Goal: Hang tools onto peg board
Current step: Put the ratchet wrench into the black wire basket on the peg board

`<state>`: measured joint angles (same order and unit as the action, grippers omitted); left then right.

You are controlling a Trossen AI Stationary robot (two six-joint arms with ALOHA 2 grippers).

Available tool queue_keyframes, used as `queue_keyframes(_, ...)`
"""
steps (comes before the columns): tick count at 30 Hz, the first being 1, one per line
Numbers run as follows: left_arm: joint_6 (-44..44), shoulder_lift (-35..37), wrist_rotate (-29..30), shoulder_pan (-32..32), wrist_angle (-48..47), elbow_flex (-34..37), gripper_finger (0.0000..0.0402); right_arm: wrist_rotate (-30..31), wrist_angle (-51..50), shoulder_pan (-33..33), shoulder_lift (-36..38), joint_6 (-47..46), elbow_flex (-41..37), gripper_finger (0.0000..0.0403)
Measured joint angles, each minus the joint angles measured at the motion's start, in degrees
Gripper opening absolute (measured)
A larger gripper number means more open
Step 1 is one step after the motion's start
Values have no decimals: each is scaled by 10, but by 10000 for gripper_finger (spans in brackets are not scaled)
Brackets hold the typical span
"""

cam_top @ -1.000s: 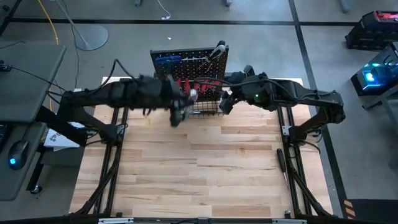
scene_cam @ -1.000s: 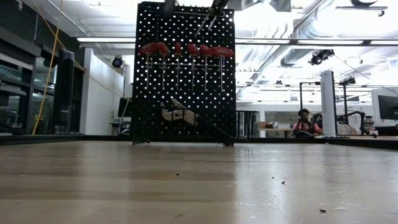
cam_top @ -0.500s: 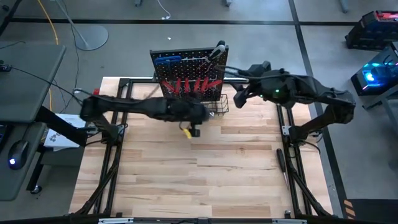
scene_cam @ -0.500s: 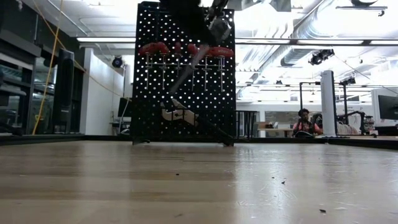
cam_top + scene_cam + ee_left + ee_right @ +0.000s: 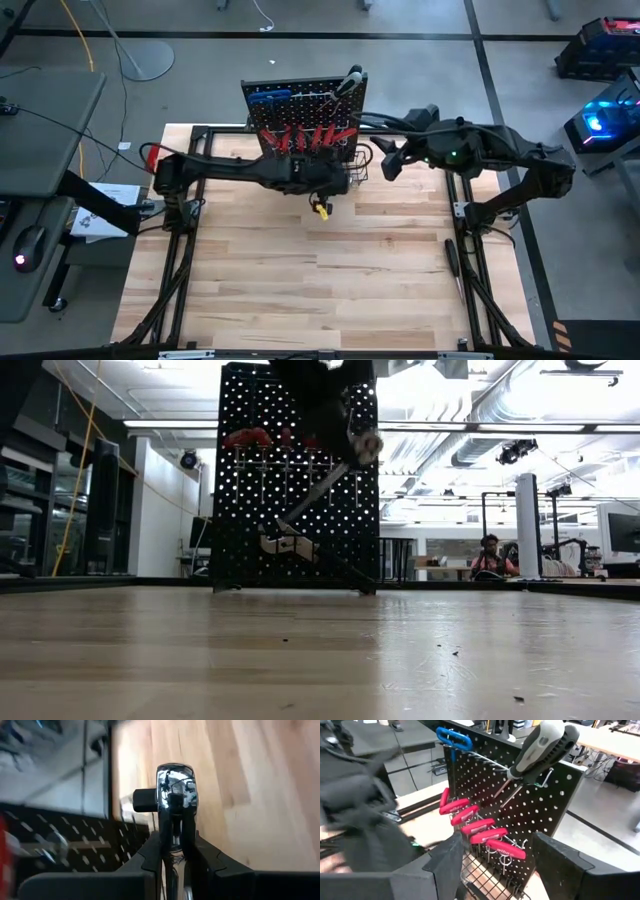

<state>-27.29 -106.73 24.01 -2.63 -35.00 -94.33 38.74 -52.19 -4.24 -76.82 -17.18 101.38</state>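
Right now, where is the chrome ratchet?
The chrome ratchet is clamped in the left end effector, in front of the peg board, above the table.

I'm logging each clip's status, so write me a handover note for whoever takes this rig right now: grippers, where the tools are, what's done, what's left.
Left gripper: shut on the chrome ratchet, held above the wooden table just in front of the upright black perforated peg board.
Right gripper: open, holding nothing, waiting by the board's right side.
Done: the red T-handle keys hang in a row on the board; the blue T-handle key and the grey-and-black-handled screwdriver hang above them.
Left: hang the ratchet on a hook. No other loose tool shows on the table.
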Motion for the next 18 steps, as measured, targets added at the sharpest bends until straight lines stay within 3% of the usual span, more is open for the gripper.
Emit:
queue_keyframes(14,79,-82,24,-51,-45,3,50,5,-13,-28,0,-10,0,225)
queue_keyframes(16,81,-85,28,-49,-45,3,67,5,-15,-32,0,-10,0,225)
queue_keyframes(18,82,-85,22,-48,-38,3,112,5,-16,-35,0,-10,0,225)
